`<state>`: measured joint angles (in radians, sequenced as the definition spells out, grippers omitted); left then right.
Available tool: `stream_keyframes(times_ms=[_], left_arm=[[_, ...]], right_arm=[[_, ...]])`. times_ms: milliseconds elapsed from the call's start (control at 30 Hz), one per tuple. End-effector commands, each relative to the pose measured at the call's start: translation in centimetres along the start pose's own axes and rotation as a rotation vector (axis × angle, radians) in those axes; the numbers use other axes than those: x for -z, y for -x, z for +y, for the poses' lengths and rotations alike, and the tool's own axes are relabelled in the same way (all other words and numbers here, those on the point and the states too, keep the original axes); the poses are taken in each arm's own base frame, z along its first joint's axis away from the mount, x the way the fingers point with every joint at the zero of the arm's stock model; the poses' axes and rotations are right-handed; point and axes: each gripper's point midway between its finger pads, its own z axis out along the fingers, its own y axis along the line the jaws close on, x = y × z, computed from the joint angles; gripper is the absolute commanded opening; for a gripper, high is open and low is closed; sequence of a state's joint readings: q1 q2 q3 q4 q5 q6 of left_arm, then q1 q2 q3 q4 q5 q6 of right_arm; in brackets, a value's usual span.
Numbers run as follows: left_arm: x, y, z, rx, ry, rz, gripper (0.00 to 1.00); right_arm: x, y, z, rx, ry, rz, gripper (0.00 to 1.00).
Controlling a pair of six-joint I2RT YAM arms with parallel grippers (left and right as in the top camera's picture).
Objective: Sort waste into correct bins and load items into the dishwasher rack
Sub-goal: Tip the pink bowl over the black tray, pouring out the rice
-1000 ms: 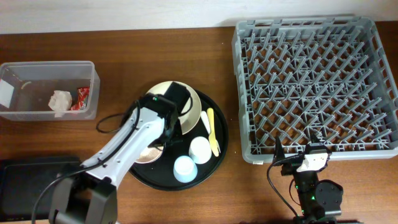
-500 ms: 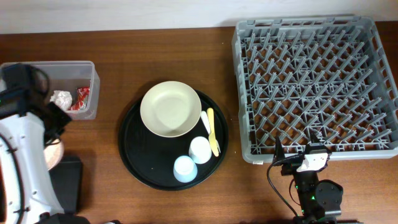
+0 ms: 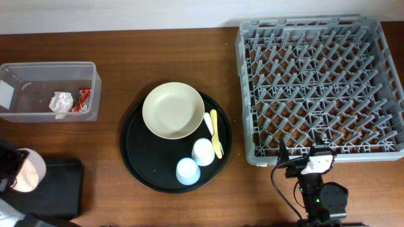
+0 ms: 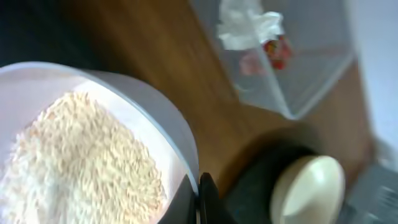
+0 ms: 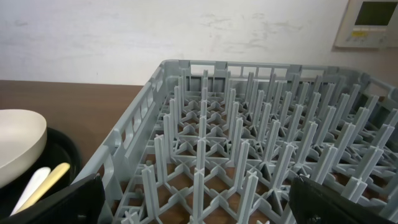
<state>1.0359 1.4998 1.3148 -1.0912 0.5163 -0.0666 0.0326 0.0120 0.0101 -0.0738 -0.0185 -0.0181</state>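
From above there is one clear tub point(image 3: 38, 69) at the back left, and in it lie one paper wad point(image 3: 61, 101) and one red wrapper point(image 3: 84, 99), just beside each other. One round black tray point(image 3: 136, 157) in the middle carries one cream bowl point(image 3: 173, 110), two cups, the white cup point(image 3: 203, 151) and the light blue cup point(image 3: 188, 171), and two pieces of cutlery point(image 3: 216, 133) side by side. One grey rack point(image 3: 322, 88) stands at the right. At the front left edge the small pink bowl point(image 3: 28, 171) hangs beside the one shallow black tray point(image 3: 57, 189). The right arm point(image 3: 320, 192) rests low in front of the rack. In the left wrist view the left gripper point(image 4: 200, 194) clamps the rim of the small pink bowl point(image 4: 155, 124). Two dark fingers show there. The bowl is tilted and holds a heap of rice grains point(image 4: 81, 162). Beyond it are the tub point(image 4: 311, 74) with wad point(image 4: 249, 25) and wrapper point(image 4: 277, 53), and the cream bowl point(image 4: 308, 186). In the right wrist view the right gripper point(image 5: 199, 200) has its fingers spread wide and holds nothing. It faces the rack point(image 5: 249, 137), with the cream bowl point(image 5: 18, 143) and both pieces of cutlery point(image 5: 50, 179) at the left.
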Motion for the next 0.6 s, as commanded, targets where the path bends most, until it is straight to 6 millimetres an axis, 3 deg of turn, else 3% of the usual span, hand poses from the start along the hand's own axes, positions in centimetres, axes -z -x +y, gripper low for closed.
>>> stream_keyframes(times_ms=[0, 133, 200, 433, 500, 567], left_arm=[[0.4, -1.4, -0.9, 0.017, -0.275, -0.02, 0.01], [1.2, -2.9, 1.2, 0.102, -0.551, -0.156, 0.01], [0.9, -3.5, 2.3, 0.109, -0.547, -0.174, 0.01], [1.1, -2.7, 2.2, 0.035, -0.553, -0.222, 0.0], [0.1, -3.7, 4.3, 0.114, -0.43, -0.162, 0.0], [0.1, -3.6, 4.9, 0.246, -0.419, -0.143, 0.0]], right_arm=[[0.0, -0.2, 0.1, -0.008, 0.002, 0.005, 0.98], [0.0, -0.2, 0.1, -0.008, 0.002, 0.005, 0.98], [0.0, -0.2, 0.1, -0.008, 0.002, 0.005, 0.98], [0.0, -0.2, 0.1, -0.008, 0.001, 0.005, 0.98], [0.0, -0.2, 0.1, -0.008, 0.001, 0.005, 0.98], [0.0, -0.2, 0.1, -0.008, 0.001, 0.005, 0.98]])
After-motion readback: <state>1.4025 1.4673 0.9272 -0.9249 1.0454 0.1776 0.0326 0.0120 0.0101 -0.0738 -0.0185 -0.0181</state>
